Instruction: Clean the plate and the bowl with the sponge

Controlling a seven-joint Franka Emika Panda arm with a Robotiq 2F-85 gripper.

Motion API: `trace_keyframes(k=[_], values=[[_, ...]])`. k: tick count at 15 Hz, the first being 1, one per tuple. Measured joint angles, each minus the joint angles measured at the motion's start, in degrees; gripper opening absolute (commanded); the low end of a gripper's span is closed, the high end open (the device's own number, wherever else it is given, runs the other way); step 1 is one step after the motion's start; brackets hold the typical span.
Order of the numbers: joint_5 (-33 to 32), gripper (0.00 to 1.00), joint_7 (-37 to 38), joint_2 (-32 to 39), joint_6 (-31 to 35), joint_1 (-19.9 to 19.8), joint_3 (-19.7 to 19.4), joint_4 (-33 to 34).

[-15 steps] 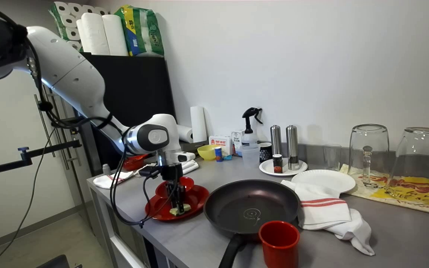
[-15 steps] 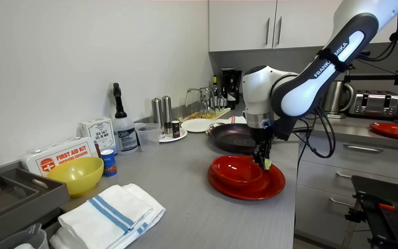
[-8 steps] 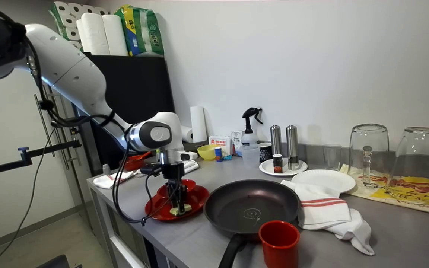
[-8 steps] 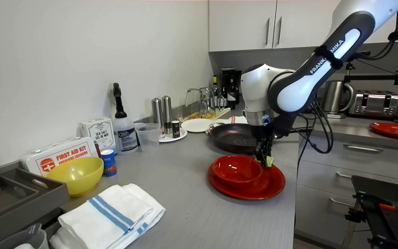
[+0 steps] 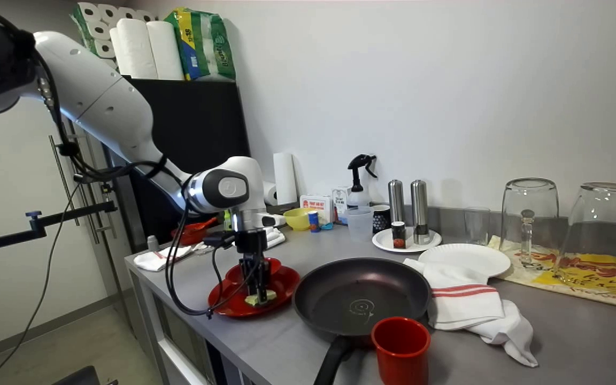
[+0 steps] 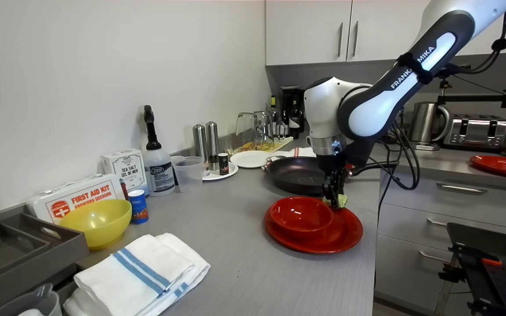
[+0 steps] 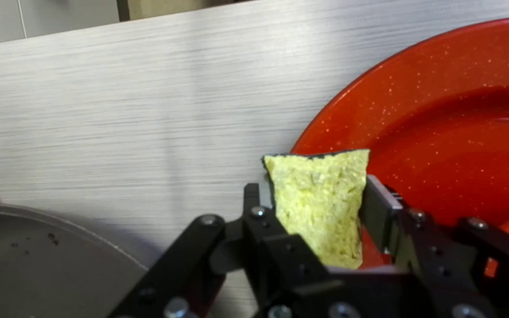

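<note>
Where the plate (image 5: 286, 282) lies, a pan (image 5: 361, 297) sits nearby.

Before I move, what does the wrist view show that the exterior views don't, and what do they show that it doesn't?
Only the wrist view: a dark layer along the edge of the sponge, and pale flecks across the red plate.

Only the exterior views: the spray bottle, the yellow bowl, and the red bowl as a recognizable shape on the plate; the wrist view catches at most a sliver of it.

Both: the end effector closed on the sponge, the plate, and the frying pan.
</note>
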Motion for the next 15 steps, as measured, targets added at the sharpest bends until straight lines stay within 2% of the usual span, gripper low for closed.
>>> trace_keyframes(k=[15], values=[[5.8,0.25,-2.6,-1.4,-2.8,-0.3,1.3,-3.3]])
